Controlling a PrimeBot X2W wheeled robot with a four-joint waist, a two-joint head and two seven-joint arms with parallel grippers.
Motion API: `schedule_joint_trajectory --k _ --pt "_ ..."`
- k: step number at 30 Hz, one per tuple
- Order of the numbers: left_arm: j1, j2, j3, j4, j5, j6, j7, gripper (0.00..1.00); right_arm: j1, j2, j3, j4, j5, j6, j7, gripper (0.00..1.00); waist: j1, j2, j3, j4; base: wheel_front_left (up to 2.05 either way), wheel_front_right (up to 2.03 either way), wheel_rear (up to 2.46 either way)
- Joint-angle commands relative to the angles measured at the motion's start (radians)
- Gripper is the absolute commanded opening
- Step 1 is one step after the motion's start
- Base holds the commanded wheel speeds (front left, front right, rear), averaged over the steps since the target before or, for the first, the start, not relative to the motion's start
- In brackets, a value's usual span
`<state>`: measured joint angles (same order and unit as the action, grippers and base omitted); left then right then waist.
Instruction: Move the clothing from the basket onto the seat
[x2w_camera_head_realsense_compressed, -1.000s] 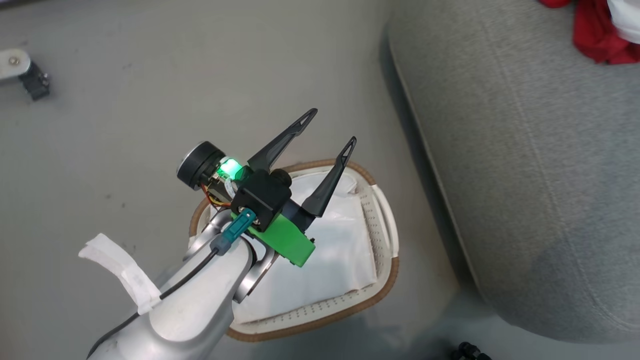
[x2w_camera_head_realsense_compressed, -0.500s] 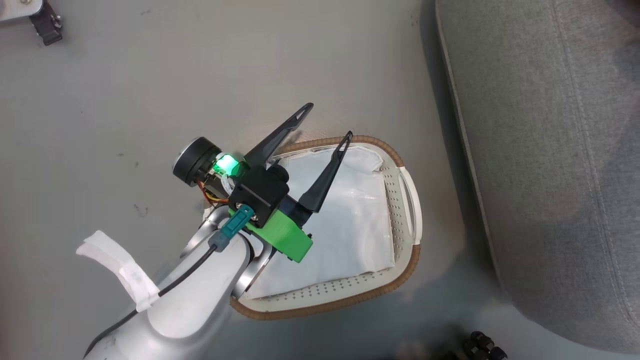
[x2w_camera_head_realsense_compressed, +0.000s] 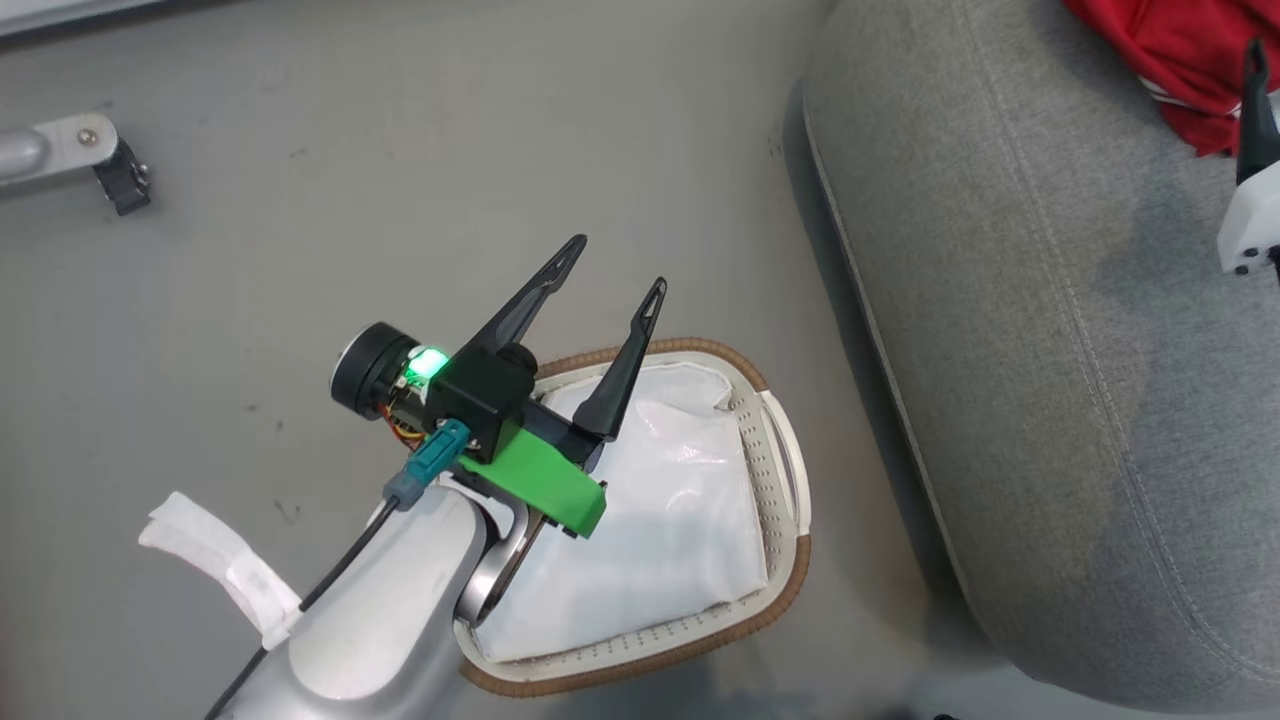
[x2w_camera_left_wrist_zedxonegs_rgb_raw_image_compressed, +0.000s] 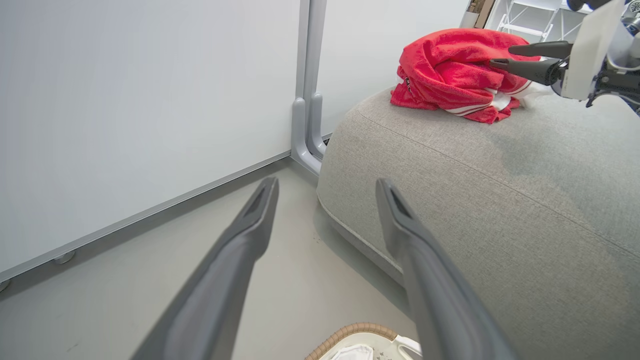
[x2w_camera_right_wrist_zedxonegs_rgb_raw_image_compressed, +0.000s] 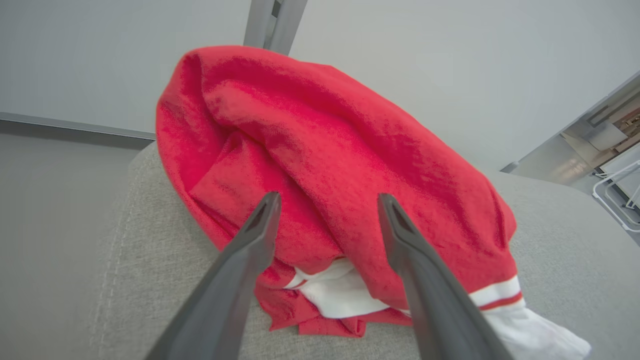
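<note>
Far to the left, a grey metal bar (x2w_camera_head_realsense_compressed: 55, 150) with a black end piece is sitting over the pale grey floor (x2w_camera_head_realsense_compressed: 300, 200). Moving right, the left gripper (x2w_camera_head_realsense_compressed: 615, 268) is hanging above the far-left side of the basket (x2w_camera_head_realsense_compressed: 790, 570). Its two dark fingers are standing wide apart with nothing between them, and a green light is glowing at its wrist. The basket is standing on the floor just beside the left edge of the seat (x2w_camera_head_realsense_compressed: 1050, 380), with a strip of floor between them. A white plastic sheet (x2w_camera_head_realsense_compressed: 660, 520) is lying crumpled inside the basket.

Further right, the big grey seat is rising with its rounded edge and stitched seams. The clothing (x2w_camera_left_wrist_zedxonegs_rgb_raw_image_compressed: 445, 65) is lying on top of it in a bunched red heap near the far corner, with white stripes and white trim peeking out along the lower edge. At the far right, the right gripper (x2w_camera_left_wrist_zedxonegs_rgb_raw_image_compressed: 502, 56) is reaching in level towards that heap. Its fingers are spread open on either side of the fabric's near fold and are clamping nothing. I cannot tell whether the tips are brushing the cloth.
</note>
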<state>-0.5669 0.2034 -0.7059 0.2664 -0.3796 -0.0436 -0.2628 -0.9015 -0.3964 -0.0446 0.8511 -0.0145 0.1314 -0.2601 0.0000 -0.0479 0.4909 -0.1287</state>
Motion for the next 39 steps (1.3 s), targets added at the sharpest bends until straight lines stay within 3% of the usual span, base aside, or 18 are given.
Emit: schedule_joint_trajectory --k 1,8,12,21,29,33,39 --pt "0.035 -0.007 0.018 0.0 -0.016 0.004 -0.002 1.0 0.029 -0.001 0.021 -0.013 0.011 -0.001 -0.003 1.0 0.0 0.0 -0.084 -0.009 0.0 0.0 0.0" --pt "0.15 -0.042 0.149 -0.019 -0.065 -0.007 -0.002 1.0 0.075 -0.001 0.111 -0.09 0.078 -0.001 -0.003 1.0 0.0 0.0 -0.203 0.02 0.0 0.0 0.0" --pt "0.212 -0.042 0.231 -0.016 -0.042 0.002 -0.002 1.0 0.106 0.032 0.12 -0.131 0.104 -0.001 -0.003 1.0 0.0 0.0 -0.266 0.048 0.0 0.0 0.0" --pt "0.36 -0.065 0.422 -0.021 0.009 0.031 -0.002 1.0 0.298 0.183 0.039 -0.273 0.134 -0.001 -0.003 1.0 0.0 0.0 -0.364 0.126 0.0 0.0 0.0" --pt "0.508 -0.09 0.57 -0.031 0.051 0.024 -0.002 1.0 0.542 0.327 -0.009 -0.449 0.096 -0.001 -0.003 1.0 0.0 0.0 -0.413 0.16 0.0 0.0 0.0" --pt "0.574 -0.111 0.627 -0.037 0.06 0.017 -0.002 1.0 0.661 0.344 0.012 -0.539 0.057 -0.001 -0.003 1.0 0.0 0.0 -0.431 0.169 0.0 0.0 0.0" --pt "0.635 -0.131 0.665 -0.035 0.082 -0.009 -0.002 1.0 0.788 0.346 0.066 -0.61 0.164 -0.001 -0.003 1.0 0.0 0.0 -0.44 0.167 0.0 0.0 0.0"
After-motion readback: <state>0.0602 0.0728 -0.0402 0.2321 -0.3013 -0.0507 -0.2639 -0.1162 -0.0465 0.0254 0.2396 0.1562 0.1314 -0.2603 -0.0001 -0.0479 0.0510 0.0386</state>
